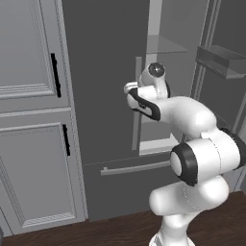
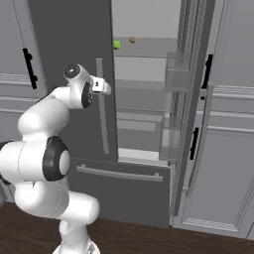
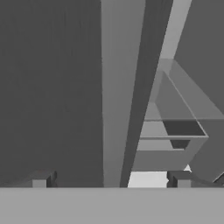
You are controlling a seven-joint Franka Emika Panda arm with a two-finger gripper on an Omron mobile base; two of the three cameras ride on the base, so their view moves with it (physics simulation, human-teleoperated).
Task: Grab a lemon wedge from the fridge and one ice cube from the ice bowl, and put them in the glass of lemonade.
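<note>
The fridge (image 2: 74,44) stands with its right door (image 2: 191,114) swung open and its left door shut. The claw (image 3: 111,177) is released, jaws spread wide with nothing between them, close up against the long bar handle (image 2: 102,106) of the shut left door. Inside the fridge, on an upper shelf (image 2: 144,49), sits a small yellow-green lemon wedge (image 2: 117,44), with a small brownish item (image 2: 132,39) just beside it. Left of the fridge is a lighter panelled cabinet (image 1: 29,120) with short black handles.
</note>
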